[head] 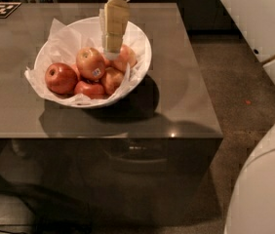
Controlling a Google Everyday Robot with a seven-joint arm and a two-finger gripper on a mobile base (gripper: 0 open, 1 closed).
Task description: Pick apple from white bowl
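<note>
Apple: in white bowl, atop other apples, sticker facing us.
Gripper: hangs vert. over bowl's back half; grip state we cannot tell.
Key relation: apple just beside gripper tip, view-left & slightly nearer us.

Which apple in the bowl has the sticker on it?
The red-orange apple on top of the pile in the white bowl, just left of the gripper in the picture; a small sticker faces the camera. The others show none.
</note>
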